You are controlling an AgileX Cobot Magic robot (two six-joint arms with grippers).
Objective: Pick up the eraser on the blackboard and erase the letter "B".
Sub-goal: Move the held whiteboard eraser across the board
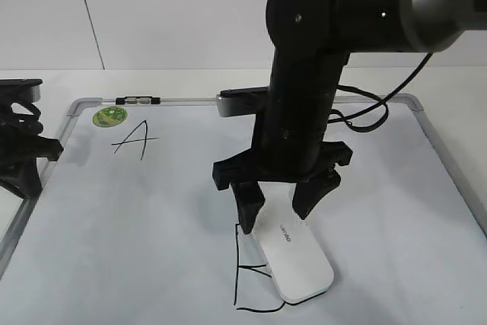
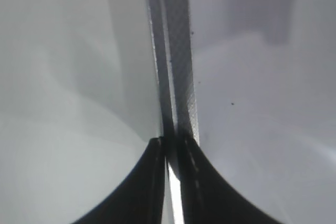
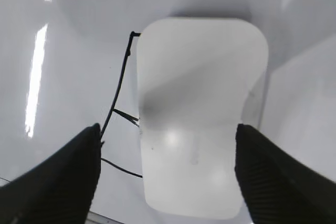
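We find the right gripper (image 1: 278, 205) spread wide astride the eraser (image 1: 295, 260), gripping nothing. The letter "B" (image 1: 249, 275), at the eraser's nine o'clock, remains unerased, though partly covered; lifting and wiping remain. The left gripper (image 2: 170, 145) appears closed and empty.

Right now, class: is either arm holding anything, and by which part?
Nothing is held. The right gripper has open jaws on either side of the eraser, not yet touching it. The left gripper is shut on nothing.

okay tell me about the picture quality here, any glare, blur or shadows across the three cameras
Exterior view: evenly lit and fairly sharp; the right gripper casts a soft shadow on the blackboard. Left wrist view: partly soft, with grey blur around a fairly sharp dark strip. Right wrist view: bright glare streaks at left, a sheen on the eraser, fingertips blurred.
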